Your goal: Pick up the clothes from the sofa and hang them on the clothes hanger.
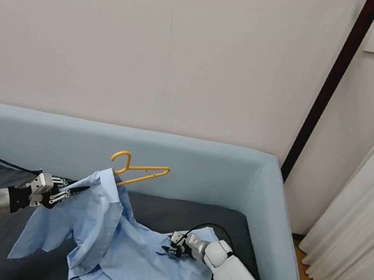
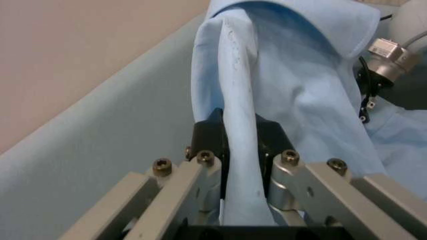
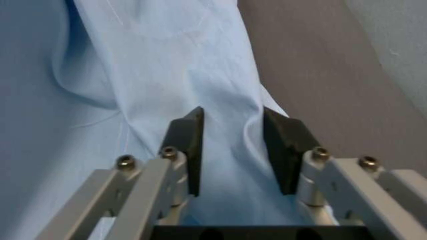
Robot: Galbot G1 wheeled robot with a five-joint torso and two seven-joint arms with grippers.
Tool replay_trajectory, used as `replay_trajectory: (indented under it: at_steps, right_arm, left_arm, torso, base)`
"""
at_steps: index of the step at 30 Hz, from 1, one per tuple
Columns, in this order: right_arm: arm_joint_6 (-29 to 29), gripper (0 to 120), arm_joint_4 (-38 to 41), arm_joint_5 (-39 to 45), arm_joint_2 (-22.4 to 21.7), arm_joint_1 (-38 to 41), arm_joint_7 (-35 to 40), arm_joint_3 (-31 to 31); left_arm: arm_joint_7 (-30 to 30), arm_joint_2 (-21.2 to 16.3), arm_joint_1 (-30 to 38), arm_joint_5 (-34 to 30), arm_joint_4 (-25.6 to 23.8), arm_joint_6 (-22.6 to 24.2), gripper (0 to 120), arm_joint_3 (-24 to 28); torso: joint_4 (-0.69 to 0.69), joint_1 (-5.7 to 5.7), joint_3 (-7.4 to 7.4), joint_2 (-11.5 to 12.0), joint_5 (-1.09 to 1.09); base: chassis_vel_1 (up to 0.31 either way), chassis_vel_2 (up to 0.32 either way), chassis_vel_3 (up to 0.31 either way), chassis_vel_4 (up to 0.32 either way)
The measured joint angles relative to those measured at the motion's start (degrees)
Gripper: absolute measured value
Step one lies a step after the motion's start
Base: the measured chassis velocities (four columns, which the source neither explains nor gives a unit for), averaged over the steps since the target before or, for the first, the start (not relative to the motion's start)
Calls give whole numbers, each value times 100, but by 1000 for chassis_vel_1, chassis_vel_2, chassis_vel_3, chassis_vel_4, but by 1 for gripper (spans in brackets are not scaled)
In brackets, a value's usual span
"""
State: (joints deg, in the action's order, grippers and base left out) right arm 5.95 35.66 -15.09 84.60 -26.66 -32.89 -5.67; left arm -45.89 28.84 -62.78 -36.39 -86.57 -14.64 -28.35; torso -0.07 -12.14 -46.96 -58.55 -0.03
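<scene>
One sofa (image 1: 204, 167) carries a light, limp blue shirt (image 1: 148, 261), collar raised beside the orange hanger (image 1: 141, 170). Left gripper (image 1: 79, 189) clamped on collar-edge fabric; right gripper (image 1: 170, 244) jaws apart astride a fold. Judged: seams hold best.

head camera sits high, looking forward and down across the sofa (image 1: 264, 187) toward the wall (image 1: 152, 43), far enough back to take in both arms reaching in from the lower corners. left wrist camera rides right behind the left gripper (image 2: 237, 135), staring along its fingers (image 2: 210, 137), very close on the shirt (image 2: 287, 75), with the sofa's backrest, the wall and the other arm's wrist farther off. right wrist camera sits just behind the right gripper (image 3: 233, 145), tight on cloth and dark seat cushion (image 3: 313, 55). all three share the shirt; head and left wrist views share backrest and wall.
</scene>
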Motion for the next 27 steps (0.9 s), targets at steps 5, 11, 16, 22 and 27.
replay_trajectory:
  at_steps: [5,11,16,22,27]
  right_arm:
    - [-50,13,60,-22,-1,-37,429,-23]
    - [-44,0,276,14,-29,-142,1388,-145]
    - [-159,0,1047,796,-408,-252,1754,-360]
    - [-664,0,2493,2704,-1152,-297,2296,-495]
    - [-1154,0,3632,3994,-1783,-199,3087,-338]
  left_arm:
    - [0,33,20,18,17,-15,8,8]
    - [-3,88,-11,20,13,-57,8,-11]
    - [-8,131,-82,-7,-8,-154,8,-76]
    - [-115,202,-230,-778,-259,-266,8,-166]
    - [-827,265,-235,-1272,-414,-157,8,-196]
  torso:
    - [0,0,0,0,0]
    - [0,0,0,0,0]
    - [1,0,0,0,0]
    - [-2,0,1,0,0]
    - [0,0,1,-1,0]
  base:
    - [0,0,0,0]
    - [0,0,0,0]
    - [0,0,0,0]
    - [0,0,0,0]
    - [0,0,0,0]
